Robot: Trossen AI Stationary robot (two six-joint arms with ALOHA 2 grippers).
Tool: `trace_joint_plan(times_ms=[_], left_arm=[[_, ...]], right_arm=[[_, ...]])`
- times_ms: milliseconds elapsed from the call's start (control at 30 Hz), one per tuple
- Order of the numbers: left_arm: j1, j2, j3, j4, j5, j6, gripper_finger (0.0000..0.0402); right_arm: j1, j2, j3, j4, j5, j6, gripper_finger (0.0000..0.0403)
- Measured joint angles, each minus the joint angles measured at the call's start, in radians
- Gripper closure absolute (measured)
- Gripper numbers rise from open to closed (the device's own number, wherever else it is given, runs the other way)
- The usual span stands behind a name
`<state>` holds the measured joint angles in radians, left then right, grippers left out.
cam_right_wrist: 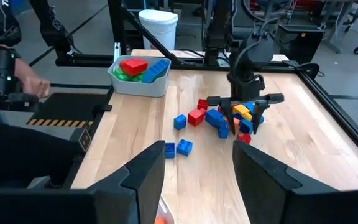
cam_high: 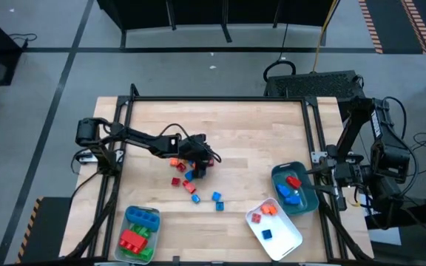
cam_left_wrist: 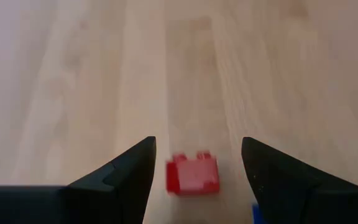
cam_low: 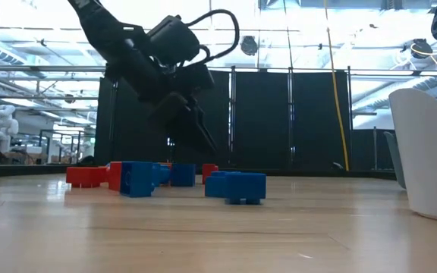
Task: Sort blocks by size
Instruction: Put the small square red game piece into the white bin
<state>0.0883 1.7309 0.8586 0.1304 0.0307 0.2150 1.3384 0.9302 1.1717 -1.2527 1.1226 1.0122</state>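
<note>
Loose blocks (cam_high: 187, 185), red, blue and orange, lie scattered on the wooden table near its middle. My left gripper (cam_left_wrist: 197, 146) is open and slants down over this pile (cam_right_wrist: 229, 118). Its fingers stand on either side of a small red brick (cam_left_wrist: 192, 174) that lies flat on the table, and I see a gap on both sides. My right gripper (cam_right_wrist: 197, 162) waits open and high at the table's right edge, beside the teal tray (cam_high: 307, 201), with nothing between its fingers.
A pale grey tray (cam_high: 154, 244) at the near left holds green, red and blue bricks. A white tray (cam_high: 291, 238) at the near right holds small orange, red and blue ones. The teal tray holds red and blue bricks. Bare wood lies across the far half of the table.
</note>
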Motion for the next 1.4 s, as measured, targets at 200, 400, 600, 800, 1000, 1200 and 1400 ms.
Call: trace_joint_plan(times_ms=[200, 400, 600, 800, 1000, 1200, 1400], left_arm=[[0.002, 0.037, 0.000, 0.012, 0.000, 0.003, 0.0162], [0.002, 0.092, 0.000, 0.019, 0.000, 0.000, 0.0162], [0.002, 0.111, 0.001, 0.022, -0.005, -0.016, 0.0168], [0.002, 0.111, 0.001, 0.016, -0.005, -0.026, 0.0226], [0.002, 0.111, 0.001, 0.036, -0.006, -0.056, 0.0264], [-0.028, 0.111, 0.048, 0.046, -0.009, -0.132, 0.0261], [-0.114, 0.111, 0.167, 0.054, 0.003, -0.154, 0.0252]], right_arm=[[0.000, 0.000, 0.000, 0.002, 0.002, 0.001, 0.0232], [0.000, 0.000, 0.000, 0.001, 0.001, 0.023, 0.0232], [0.000, 0.000, 0.000, 0.001, 0.001, 0.023, 0.0232], [0.000, 0.000, 0.000, 0.002, 0.001, 0.023, 0.0232], [0.000, 0.000, 0.000, 0.008, 0.001, 0.028, 0.0232], [0.000, 0.000, 0.000, 0.007, 0.001, 0.050, 0.0232], [0.000, 0.000, 0.000, 0.007, 0.001, 0.050, 0.0232]])
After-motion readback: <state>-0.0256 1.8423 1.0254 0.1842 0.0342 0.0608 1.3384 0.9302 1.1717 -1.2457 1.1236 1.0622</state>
